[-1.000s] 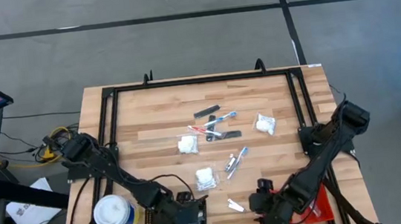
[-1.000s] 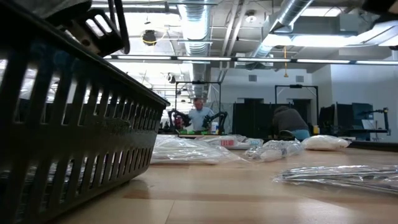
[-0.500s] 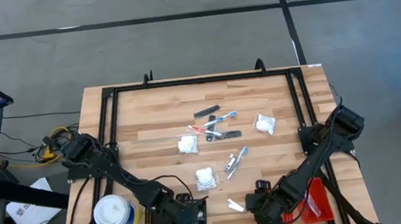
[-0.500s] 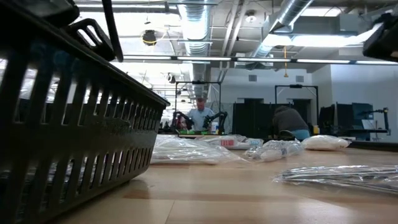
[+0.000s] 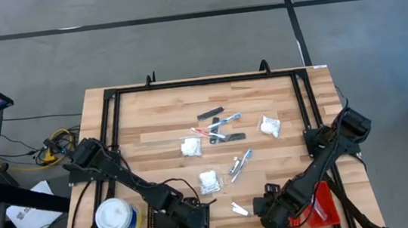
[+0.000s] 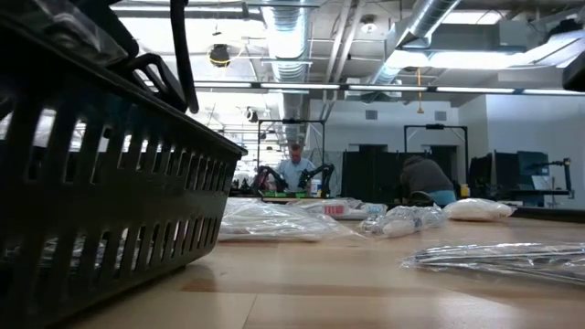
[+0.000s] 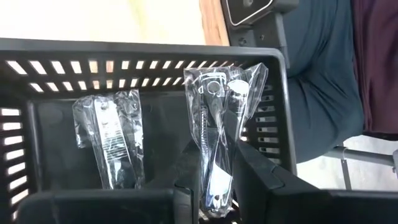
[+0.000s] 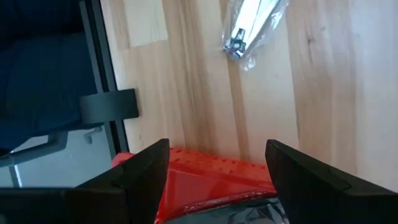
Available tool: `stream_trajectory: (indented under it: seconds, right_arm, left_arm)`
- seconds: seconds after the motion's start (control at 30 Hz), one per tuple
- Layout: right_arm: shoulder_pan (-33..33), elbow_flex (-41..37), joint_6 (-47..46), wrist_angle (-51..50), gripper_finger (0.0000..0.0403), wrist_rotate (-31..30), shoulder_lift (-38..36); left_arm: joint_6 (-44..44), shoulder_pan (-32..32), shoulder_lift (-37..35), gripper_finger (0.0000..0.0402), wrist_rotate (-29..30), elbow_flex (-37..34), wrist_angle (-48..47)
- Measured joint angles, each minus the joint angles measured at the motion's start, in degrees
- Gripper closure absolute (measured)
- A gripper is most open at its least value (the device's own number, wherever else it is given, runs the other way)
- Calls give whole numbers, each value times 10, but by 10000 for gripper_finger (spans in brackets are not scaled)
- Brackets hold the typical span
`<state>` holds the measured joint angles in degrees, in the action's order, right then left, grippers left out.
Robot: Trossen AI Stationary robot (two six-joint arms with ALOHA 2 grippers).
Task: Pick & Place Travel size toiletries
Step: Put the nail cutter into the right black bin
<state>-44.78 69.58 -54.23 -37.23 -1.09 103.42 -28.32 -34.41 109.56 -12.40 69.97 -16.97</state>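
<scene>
Black tray (image 5: 163,226) partly under left tool (image 5: 189,220)

Toiletries (image 5: 222,139) lie mid-table, between the left tray (image 5: 155,227) and right tray (image 5: 324,206).

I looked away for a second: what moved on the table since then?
The right claw moved down over the red tray, open and empty. The left claw stayed over the black tray, shut on a wrapped comb. The toiletries haven't shifted.
</scene>
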Motion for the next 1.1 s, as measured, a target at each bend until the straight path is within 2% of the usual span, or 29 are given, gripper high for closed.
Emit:
stream_trajectory:
  seconds: [0.43,0.73,0.87,1.1]
  right_arm:
    - [-5,0,7,-19,143,11,-7]
    - [-23,74,70,-72,143,-67,-8]
    - [-30,88,80,-72,143,-70,-8]
    - [-36,87,79,-47,143,-58,13]
  left_arm:
    - [-2,0,-6,320,1,3,-6]
    - [0,-4,-75,317,21,4,-19]
    - [8,-10,-98,316,42,5,-21]
    - [9,-19,-99,316,63,4,-21]
